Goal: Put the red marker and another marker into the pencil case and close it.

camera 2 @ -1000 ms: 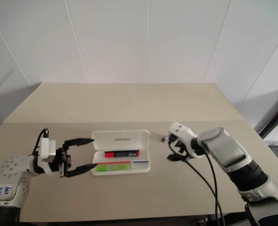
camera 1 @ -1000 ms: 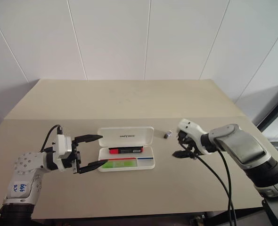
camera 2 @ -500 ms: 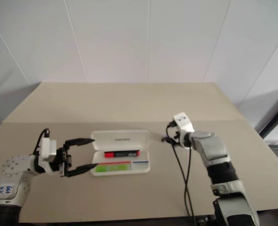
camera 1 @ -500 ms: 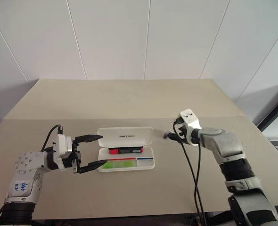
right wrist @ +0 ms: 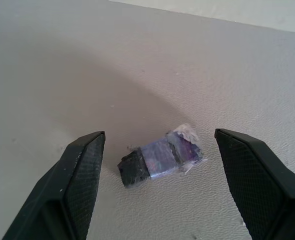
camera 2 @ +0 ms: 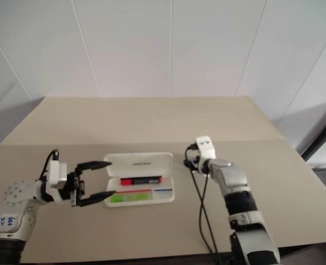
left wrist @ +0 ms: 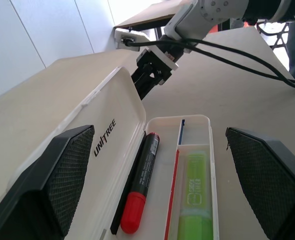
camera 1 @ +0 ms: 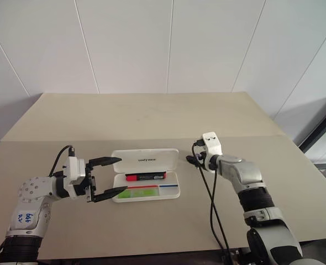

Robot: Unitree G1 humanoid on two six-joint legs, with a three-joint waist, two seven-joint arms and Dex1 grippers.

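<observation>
Since a sec ago, right arm had swung in toward the case end and its gripper had turned to point at the small piece on the table; L arm hadn't budged.

L to R: left gripper (camera 1: 106,178) hung level, jaws wide apart, nothing btwn them, tips above the pencil case (camera 1: 173,192)'s near end. Case lay open dead ahead of those jaws, lid (left wrist: 100,130) tipped back w/ dark lettering on it. Red marker (left wrist: 140,184) sat in the compartment next to the lid, cap toward the L jaws. Green marker (left wrist: 194,200) lay in the outer compartment, alongside it, divider btwn the two.

Right gripper (right wrist: 160,165) sat past the case's far end, jaws spread wide, holding nothing. Small dark-and-grey piece (right wrist: 160,156) lay on table (camera 1: 152,110) btwn the R fingertips, touching neither as far as could be seen.
</observation>
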